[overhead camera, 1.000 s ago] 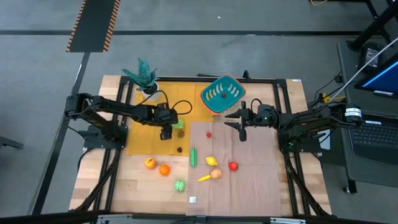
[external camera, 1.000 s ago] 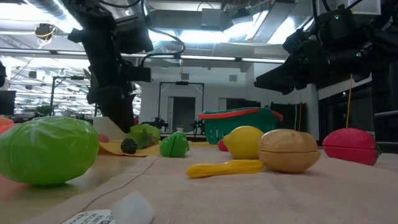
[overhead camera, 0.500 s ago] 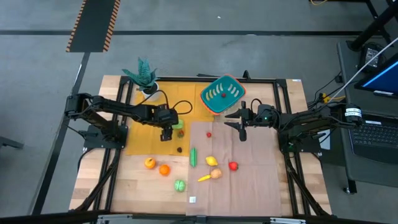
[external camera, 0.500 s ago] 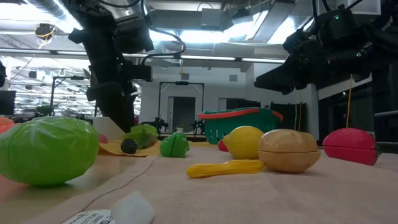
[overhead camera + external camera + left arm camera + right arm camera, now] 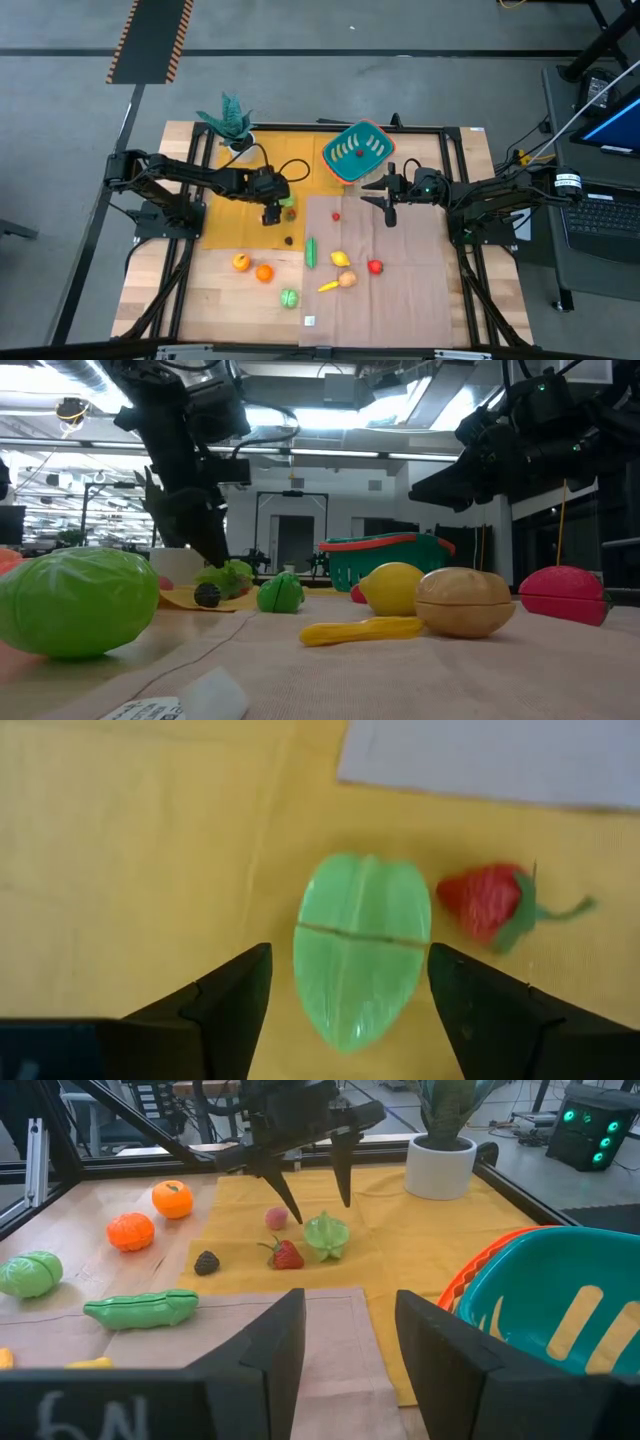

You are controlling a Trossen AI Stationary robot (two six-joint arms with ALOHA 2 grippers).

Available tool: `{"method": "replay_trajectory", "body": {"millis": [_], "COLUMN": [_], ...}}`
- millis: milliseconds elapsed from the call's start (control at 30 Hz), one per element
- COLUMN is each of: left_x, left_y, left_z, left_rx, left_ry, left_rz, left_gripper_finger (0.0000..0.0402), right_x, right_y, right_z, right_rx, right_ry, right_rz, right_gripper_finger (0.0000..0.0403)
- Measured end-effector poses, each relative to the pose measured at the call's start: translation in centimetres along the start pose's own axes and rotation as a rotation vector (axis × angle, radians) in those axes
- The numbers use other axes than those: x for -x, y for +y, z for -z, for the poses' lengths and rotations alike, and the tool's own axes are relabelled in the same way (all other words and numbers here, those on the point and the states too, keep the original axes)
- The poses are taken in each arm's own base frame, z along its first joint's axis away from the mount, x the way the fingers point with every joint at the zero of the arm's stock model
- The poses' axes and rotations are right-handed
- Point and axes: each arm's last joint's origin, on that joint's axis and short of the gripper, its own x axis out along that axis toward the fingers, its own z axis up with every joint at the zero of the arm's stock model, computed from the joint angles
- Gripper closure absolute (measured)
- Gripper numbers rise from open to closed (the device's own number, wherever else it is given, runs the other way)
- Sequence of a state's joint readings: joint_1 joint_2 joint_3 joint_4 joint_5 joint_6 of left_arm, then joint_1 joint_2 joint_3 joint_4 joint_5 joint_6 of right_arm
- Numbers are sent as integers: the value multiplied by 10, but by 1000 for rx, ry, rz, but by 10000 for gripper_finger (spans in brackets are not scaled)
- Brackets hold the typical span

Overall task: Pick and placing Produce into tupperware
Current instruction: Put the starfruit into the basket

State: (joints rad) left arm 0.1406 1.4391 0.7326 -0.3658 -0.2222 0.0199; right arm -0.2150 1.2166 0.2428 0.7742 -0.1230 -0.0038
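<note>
The left pincer (image 5: 348, 995) hangs wide open, fingers pointing down either side of a pale green ridged toy fruit (image 5: 362, 958) lying on the yellow mat (image 5: 225, 210) beside a red toy strawberry (image 5: 487, 905), gripping nothing. The right pincer (image 5: 385, 204) waits open and empty just near of the teal plastic tupperware with orange-red rim (image 5: 357, 151) at the desk's far middle.

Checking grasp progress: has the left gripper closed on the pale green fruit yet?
No: the left gripper stands open, its fingers on either side of the pale green fruit, with gaps showing.

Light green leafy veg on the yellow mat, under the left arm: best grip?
Across the narrow width of the light green vegetable, coming straight down. It lies flat, and the left end effector is open with a finger either side. Avoid the strawberry close beside it.
</note>
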Motion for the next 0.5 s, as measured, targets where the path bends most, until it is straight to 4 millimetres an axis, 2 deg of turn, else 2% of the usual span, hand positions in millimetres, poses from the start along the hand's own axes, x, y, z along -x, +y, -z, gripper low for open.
{"method": "replay_trajectory", "body": {"millis": [500], "left_x": [0], "left_y": [1], "left_z": [-4], "left_rx": [27], "left_ry": [-44], "left_rz": [23], "left_gripper_finger": [140], "right_x": [0], "right_y": [0], "right_z": [0], "right_rx": [1], "right_ry": [0], "right_rz": [0], "right_gripper_finger": [244]}}
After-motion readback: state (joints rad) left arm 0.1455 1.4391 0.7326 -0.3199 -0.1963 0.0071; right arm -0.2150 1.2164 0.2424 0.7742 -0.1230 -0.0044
